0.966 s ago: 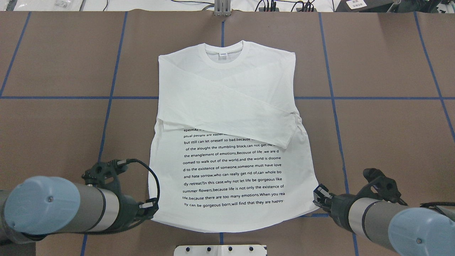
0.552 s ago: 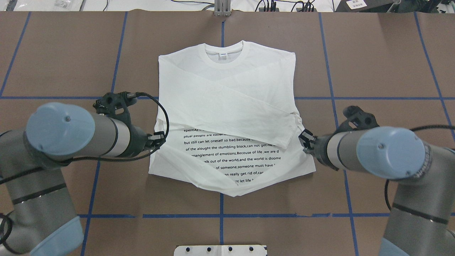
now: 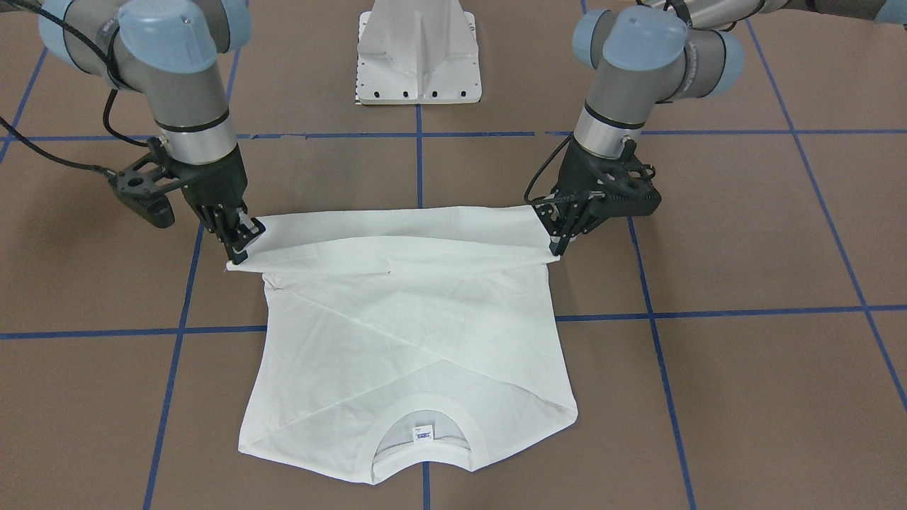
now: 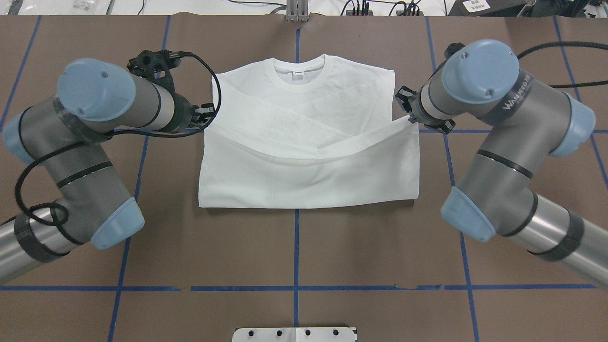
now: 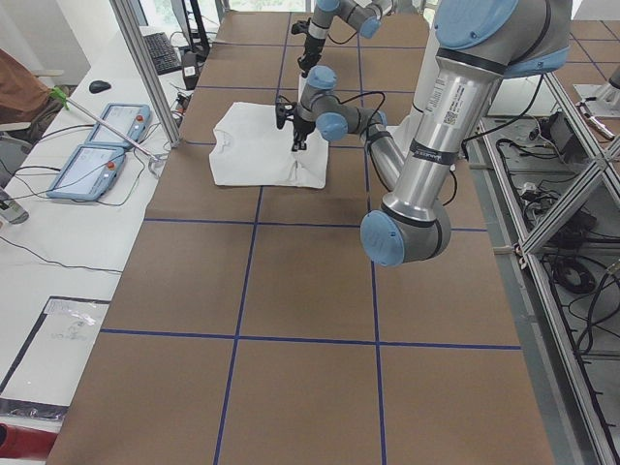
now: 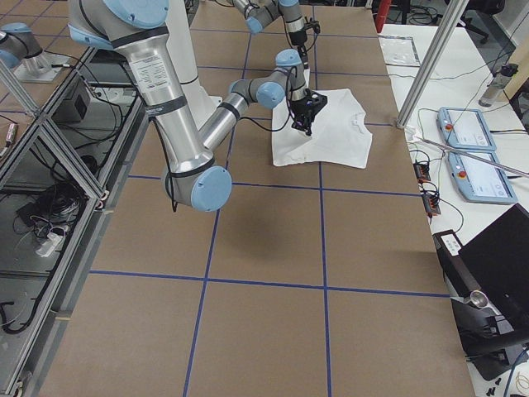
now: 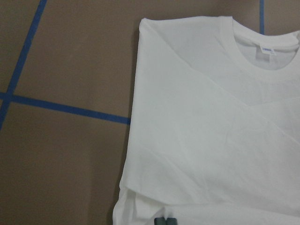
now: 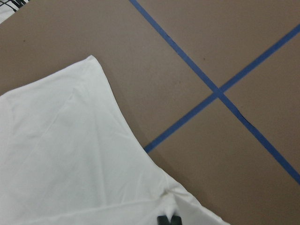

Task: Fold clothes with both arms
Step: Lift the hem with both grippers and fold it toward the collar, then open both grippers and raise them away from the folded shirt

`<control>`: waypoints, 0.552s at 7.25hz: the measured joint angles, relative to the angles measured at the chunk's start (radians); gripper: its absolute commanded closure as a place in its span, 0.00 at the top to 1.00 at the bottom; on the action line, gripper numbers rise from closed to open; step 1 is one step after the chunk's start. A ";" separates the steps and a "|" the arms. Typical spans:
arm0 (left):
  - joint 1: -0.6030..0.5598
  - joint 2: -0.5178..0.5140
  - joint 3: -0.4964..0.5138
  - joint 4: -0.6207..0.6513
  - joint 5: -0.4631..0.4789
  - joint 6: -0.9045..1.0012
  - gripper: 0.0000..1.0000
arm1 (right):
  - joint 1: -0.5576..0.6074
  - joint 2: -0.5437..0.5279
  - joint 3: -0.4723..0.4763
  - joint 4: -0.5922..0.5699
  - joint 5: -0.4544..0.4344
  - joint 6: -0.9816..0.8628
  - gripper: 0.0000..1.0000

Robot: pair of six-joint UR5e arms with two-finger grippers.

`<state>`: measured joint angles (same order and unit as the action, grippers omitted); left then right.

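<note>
Both grippers are clamped on cloth: my left gripper pinches one hem corner and my right gripper the other, jaws closed tight on the fabric. Between them they carry the hem of the white T-shirt raised off the table, one corner out to either side of the collar and both short of it. The shirt itself lies flat with the sleeves crossed over the chest just below the collar, and its lower half is doubled over toward the collar, plain side up. I read the wide, level hold as deliberate. Stretching the corners apart stops the flap from bunching and lines its edges up with the shirt's sides, though the middle of the hem sags away from the collar. I judge the bottom-up fold about half done. What I would want next is to bring both corners level with the collar, lower them onto the shoulders together, then let go. Uneven travel would skew the fold.
</note>
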<state>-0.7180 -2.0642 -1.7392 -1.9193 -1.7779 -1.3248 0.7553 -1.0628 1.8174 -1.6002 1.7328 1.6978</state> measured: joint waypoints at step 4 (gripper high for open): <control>-0.086 -0.135 0.380 -0.266 0.018 0.023 0.00 | 0.080 0.236 -0.484 0.206 0.003 -0.035 0.00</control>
<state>-0.8037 -2.1987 -1.3592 -2.1853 -1.7604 -1.3019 0.8353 -0.8266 1.3332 -1.3943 1.7356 1.6631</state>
